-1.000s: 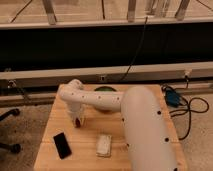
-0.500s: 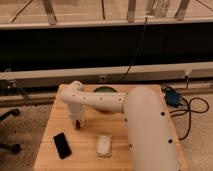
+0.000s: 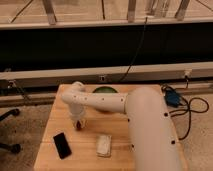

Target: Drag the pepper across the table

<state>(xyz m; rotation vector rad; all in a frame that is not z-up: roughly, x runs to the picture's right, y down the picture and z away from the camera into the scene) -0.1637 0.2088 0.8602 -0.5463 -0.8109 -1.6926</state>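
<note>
White arm (image 3: 107,102) reaches in from the lower right, elbows near the worktop's (image 3: 127,160) far left part, then drops straight down. Gripper (image 3: 78,123) sits at the end of that drop, low over the left-centre of the wood, right at the surface.

Pepper (image 3: 78,125): small dark-red blob at the gripper tip, moving along with it, right at the worktop's surface, left of centre. It looks in contact with the gripper or tucked between its tips; can't separate the two.

Fingers: cannot tell whether spread or pinched; the wrist housing covers them from this angle.

Other items on the worktop:
- black phone (image 3: 62,145), lying flat, front left, below and left of the pepper, apart from it
- pale rectangular packet (image 3: 103,145), lying flat, front centre, right of the phone, clear of the pepper
- dark green domed thing (image 3: 104,91) at the far edge, partly hidden behind the arm

Blue object with black cables (image 3: 171,97) on the floor off the right side.
</note>
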